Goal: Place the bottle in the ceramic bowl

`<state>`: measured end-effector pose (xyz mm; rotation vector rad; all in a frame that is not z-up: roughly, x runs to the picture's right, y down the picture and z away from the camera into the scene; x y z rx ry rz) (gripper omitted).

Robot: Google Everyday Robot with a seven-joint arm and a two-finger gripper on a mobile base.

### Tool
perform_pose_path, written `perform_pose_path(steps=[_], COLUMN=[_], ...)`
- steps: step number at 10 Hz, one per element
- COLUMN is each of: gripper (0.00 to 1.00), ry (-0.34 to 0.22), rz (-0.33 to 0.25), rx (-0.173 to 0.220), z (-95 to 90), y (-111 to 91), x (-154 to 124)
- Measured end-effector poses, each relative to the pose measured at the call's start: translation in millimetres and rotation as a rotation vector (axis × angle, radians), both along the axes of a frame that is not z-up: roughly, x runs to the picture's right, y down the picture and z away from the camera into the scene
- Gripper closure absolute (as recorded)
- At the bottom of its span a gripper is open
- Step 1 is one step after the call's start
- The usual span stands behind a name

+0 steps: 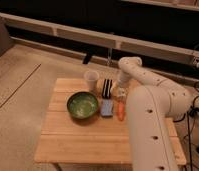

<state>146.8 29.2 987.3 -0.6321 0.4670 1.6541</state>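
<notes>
The dark-green ceramic bowl (83, 105) with a lighter inside sits on the wooden table (88, 142), left of centre. My gripper (121, 89) hangs down from the white arm (143, 80) at the table's back right, just behind the orange carrot-like piece (121, 111). A small pale shape (121, 93) at the gripper's tip looks like the bottle; I cannot tell whether it is held. The gripper is well to the right of the bowl.
A translucent pale cup (91, 79) stands behind the bowl. A black striped object (107, 87) and a blue flat item (107, 107) lie between the bowl and the gripper. My white arm covers the table's right side. A dark wall runs behind.
</notes>
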Motion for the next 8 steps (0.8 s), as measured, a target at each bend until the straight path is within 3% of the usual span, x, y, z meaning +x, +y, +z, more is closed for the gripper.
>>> perform_pose_path(steps=[5,6,8], gripper=[0.96,1.0,1.0], ry=[-0.011,-0.007,0.021], rz=[-0.001,0.0,-0.01], rx=[-0.019,-0.003,0.085], z=[-6.3,-11.3,-28.7], y=[-8.7,-17.5,-52.5], x=[-5.8,-4.7,4.6])
